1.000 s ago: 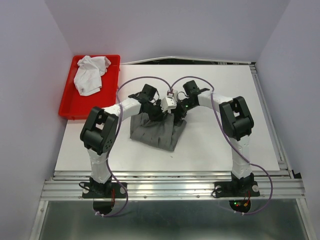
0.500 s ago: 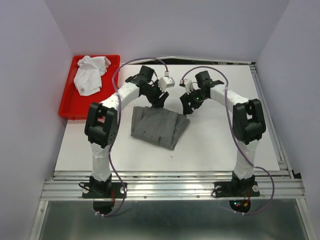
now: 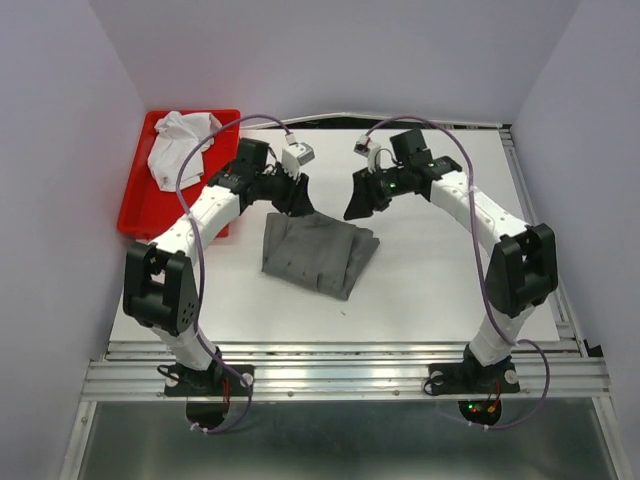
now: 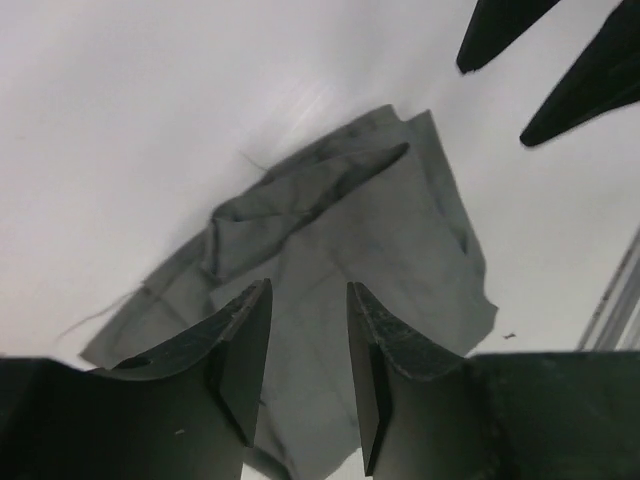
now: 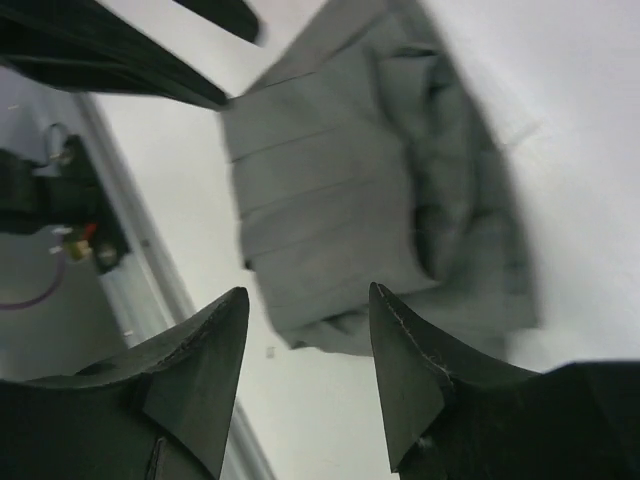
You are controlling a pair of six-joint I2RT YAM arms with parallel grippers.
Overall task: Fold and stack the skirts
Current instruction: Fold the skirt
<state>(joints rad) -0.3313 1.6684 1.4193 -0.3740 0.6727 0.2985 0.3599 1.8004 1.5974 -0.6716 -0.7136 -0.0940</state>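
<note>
The dark grey skirt [image 3: 318,251] lies folded on the white table, in the middle. It shows in the left wrist view [image 4: 400,240] and in the right wrist view [image 5: 340,190]. The white skirt [image 3: 181,146] lies crumpled in the red tray [image 3: 152,211] at the back left. My left gripper [image 3: 299,197] is open and empty, above the grey skirt's far left edge; its fingers [image 4: 240,350] stand apart. My right gripper [image 3: 357,200] is open and empty, above the skirt's far right corner, with its fingers [image 5: 420,370] apart.
The table's metal rail [image 3: 340,350] runs along the near edge. White walls close in the left, back and right. The arm cables loop above the far part of the table.
Both grippers let go of the grey skirt, lifted and drew apart toward the back. The skirt now lies flat, folded on the table.
</note>
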